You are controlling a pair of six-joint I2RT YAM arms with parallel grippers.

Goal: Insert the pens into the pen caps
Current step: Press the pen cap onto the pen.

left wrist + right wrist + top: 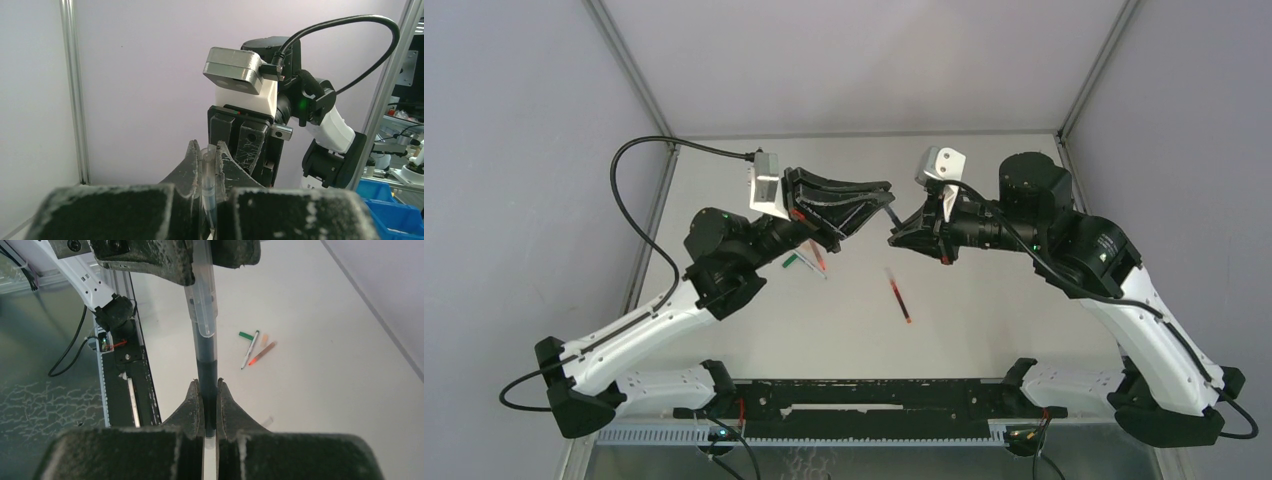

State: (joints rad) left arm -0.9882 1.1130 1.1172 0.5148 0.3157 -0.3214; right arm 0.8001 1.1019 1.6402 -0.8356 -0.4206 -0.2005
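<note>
Both arms meet above the middle of the counter (1004, 330), a little toward its far edge, with 1 pen strung between them. The right gripper (207, 392) is pinched narrow on the dark barrel of the black pen (206, 357). The left gripper (206, 155), facing it, is closed just as tight on a pale cap (202, 305), a see-through sleeve with a clip tab. From where I stand the dark barrel runs up inside that sleeve, so I'd say the cap is on. I cannot tell if it has gone fully home.

Down on the counter, 1 red pen (899, 295) lies alone near the middle, slanted toward the near edge. Toward the left edge, under the left arm, a green pen (250, 350) with a pale barrel and a second red pen (262, 353) lie close together, and a loose green cap (245, 335) sits just beside the green pen's end.

These things look light, thin and stiff, with smooth plastic that will likely slide or roll if nudged. I'd take each pen around mid-barrel, leaving the tip end free, and hold a cap across its closed end. Off-axis pushing could bend the pen or pop it out of the fingers, so both pieces want lining up straight.
</note>
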